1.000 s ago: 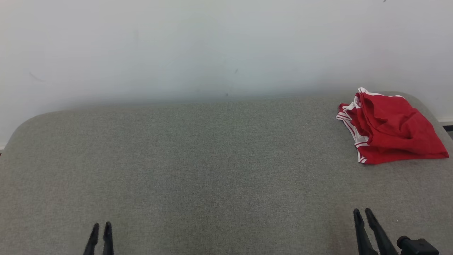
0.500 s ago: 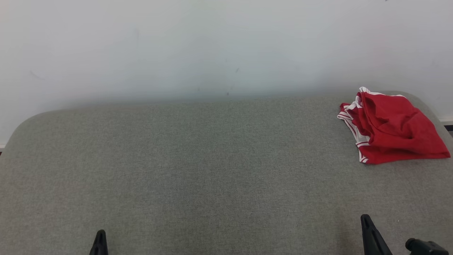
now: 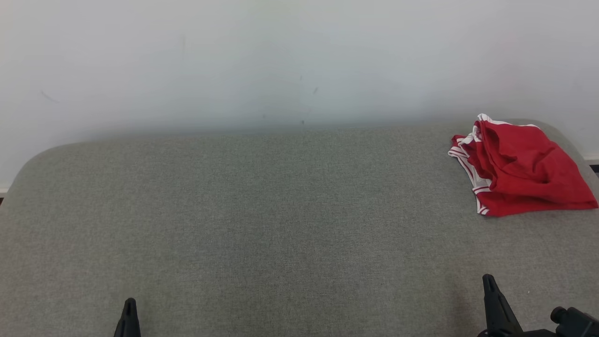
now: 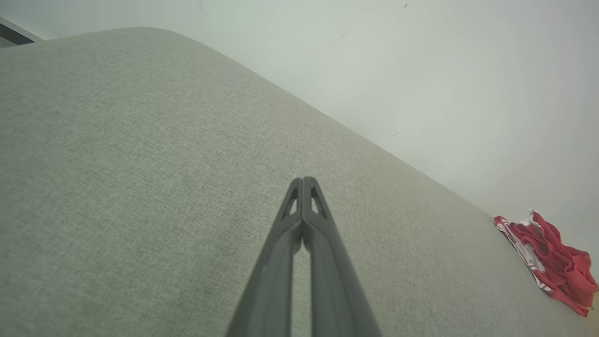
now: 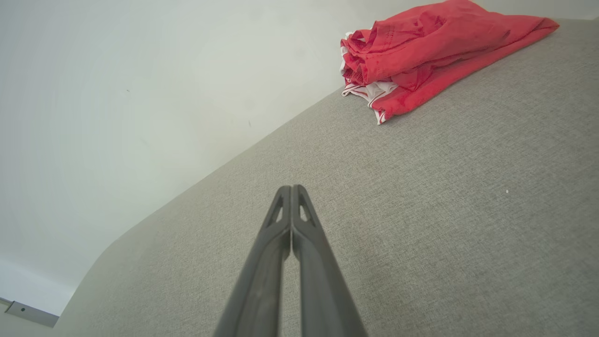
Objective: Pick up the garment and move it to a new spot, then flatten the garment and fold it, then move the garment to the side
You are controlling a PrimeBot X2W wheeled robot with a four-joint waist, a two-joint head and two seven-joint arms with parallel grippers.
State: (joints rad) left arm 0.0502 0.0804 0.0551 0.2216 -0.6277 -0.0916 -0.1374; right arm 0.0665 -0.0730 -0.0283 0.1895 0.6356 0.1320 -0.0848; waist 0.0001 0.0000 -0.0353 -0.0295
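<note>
At the near left edge of the grey bench [image 3: 281, 210] we see our left gripper [image 3: 129, 303] poking up, its two dark fingers pressed tip to tip with nothing between them. At the near right edge our right gripper [image 3: 488, 280] stands the same way, fingers closed together and empty, well apart from the garment. The red garment [image 3: 524, 171] with white striped trim lies crumpled in a loose heap at the far right corner of the bench, close under the pale wall [image 3: 281, 56], and neither of our grippers touches it.
</note>
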